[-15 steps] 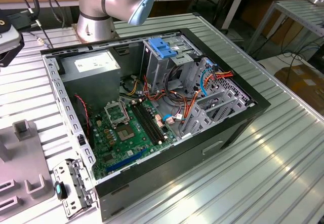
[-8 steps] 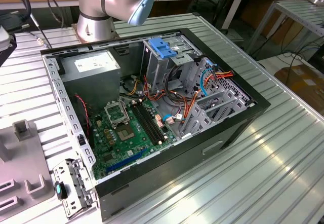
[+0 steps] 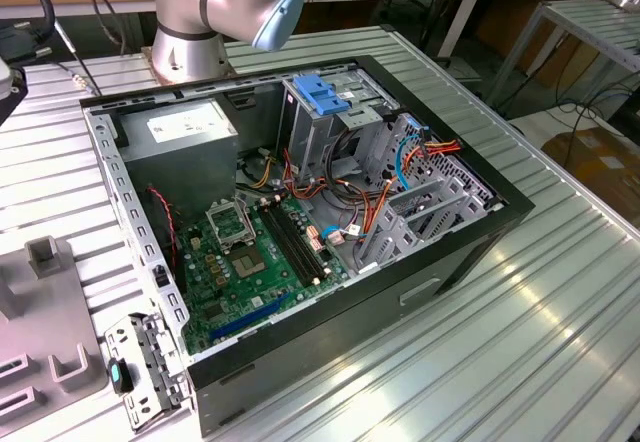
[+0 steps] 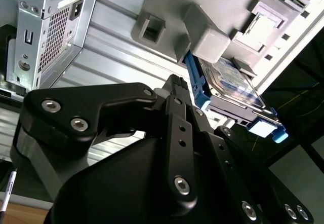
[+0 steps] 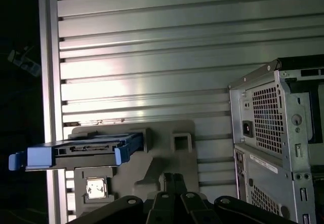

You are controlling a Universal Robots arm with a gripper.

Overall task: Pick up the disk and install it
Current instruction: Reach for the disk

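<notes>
Disk parked on fixture; gripper empty.
Disk (image 5: 83,150) stands on edge in the grey fixture (image 3: 45,312) at the exterior view's lower left, outside the case (image 3: 330,212). Gripper (image 5: 170,177) is clenched on nothing, short of it. Risk: closed fingers could knock the disk off.

Black, blue and ribbed silver around the gripper

We see the gripper (image 5: 173,177) in matte black, dotted with bright silver screw heads. Just beyond its tips and off to one side, the disk (image 5: 76,150) shows a black body framed by bright blue rails, on a plain grey holder (image 5: 157,168). The table (image 5: 152,57) is silver with even parallel ribs. To the gripper's other side, the computer case (image 5: 276,133) is dull silver-grey with a fine grid of vent holes. In the exterior view we see its shell black, its motherboard (image 3: 250,262) green, its latch (image 3: 318,94) light blue and its cables (image 3: 443,146) orange and red.
</notes>
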